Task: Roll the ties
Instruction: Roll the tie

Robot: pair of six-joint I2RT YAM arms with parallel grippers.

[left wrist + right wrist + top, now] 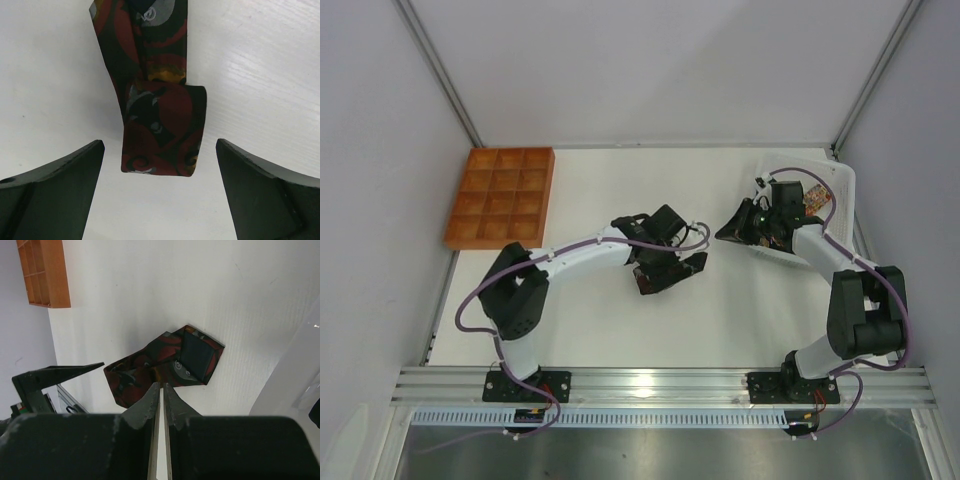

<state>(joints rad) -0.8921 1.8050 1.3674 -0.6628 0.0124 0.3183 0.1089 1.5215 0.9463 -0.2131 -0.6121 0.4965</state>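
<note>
Tie: one dark necktie (162, 132) with maroon swirls and grey and gold marks lies flat on the white table (590, 330), near its middle.
Tie shape: the end nearest the left wrist camera is folded back over the strip in one flat lap. The rest of the strip runs away from that camera and out of its view.
Left gripper: the left gripper (160, 145) hangs over the folded end, its fingers (55, 195) spread wide. One finger is on each side of the tie and neither touches the cloth.
Right gripper: the right gripper (161, 390) has its fingers pressed together with only a thin slit between them and nothing seen in it. In the top view it sits to the right of the tie, apart from it.
Basket: a white basket (840, 185) stands at the table's right edge, just beside the right gripper. A patterned scrap inside may be another tie, but it is too small to tell.
Tray: an orange compartment tray (500, 197) sits at the far left corner, well apart from the tie.
</note>
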